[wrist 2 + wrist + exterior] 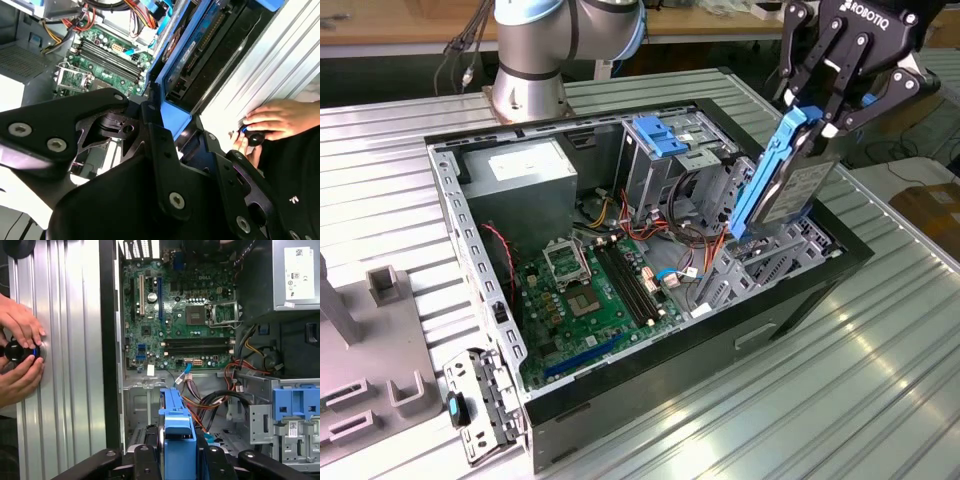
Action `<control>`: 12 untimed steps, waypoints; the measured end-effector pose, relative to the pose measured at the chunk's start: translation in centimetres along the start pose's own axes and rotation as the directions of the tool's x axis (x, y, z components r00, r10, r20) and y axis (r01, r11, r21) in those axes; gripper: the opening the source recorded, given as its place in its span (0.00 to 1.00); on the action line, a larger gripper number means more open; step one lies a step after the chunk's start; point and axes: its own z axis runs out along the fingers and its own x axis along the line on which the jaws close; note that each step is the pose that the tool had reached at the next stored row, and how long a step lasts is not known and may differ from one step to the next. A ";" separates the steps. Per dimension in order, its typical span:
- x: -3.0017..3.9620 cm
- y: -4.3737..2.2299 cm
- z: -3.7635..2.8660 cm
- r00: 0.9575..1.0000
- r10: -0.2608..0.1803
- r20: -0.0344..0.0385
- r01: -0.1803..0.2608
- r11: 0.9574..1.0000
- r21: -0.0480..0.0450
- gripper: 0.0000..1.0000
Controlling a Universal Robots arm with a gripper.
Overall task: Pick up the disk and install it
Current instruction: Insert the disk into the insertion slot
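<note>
While hanging at 1 o'clock in the exterior view, clamps the gripper (817, 115) shut on the upper end of the disk (790, 185), with black fingers (848, 85) against both broad faces and nothing else in the grasp. Holds the disk on edge and tilted, upper end leaning toward 1 o'clock, bright blue carrier frame turned to 9 o'clock, grey body turned to 3 o'clock. Sets the lower end below the rim of the open computer case (650, 400), among the grey metal of the drive bay (790, 255) on the case's 3 o'clock side; cannot tell whether disk and bay touch. Shows the disk (177, 435) end-on in the first wrist view, pinched between the black finger links.

Stands well apart from the green motherboard (600, 290) on the case floor, toward 8 o'clock of the disk. Places the grey power supply (525, 165) at the case's 10 o'clock corner and a paler blue bracket (658, 135) at its 12 o'clock edge.

Rests the case on a ribbed metal table (840, 400), near the arm's base (525, 80) at 11 o'clock, grey fixtures (380, 290) at 8 o'clock and a loose metal panel (480, 405) just beside the 7 o'clock corner.

Includes, in both wrist views, a person's hands (20, 325) around a black knob (15, 352) on the table, outside the case.
</note>
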 end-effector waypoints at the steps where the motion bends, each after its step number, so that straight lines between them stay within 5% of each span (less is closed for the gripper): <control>1: 0.02 0.00 0.13 1.000 0.000 0.000 0.000 1.000 0.000 0.37; 12: 0.04 -0.46 0.93 1.000 0.010 0.000 -0.010 1.000 0.000 0.37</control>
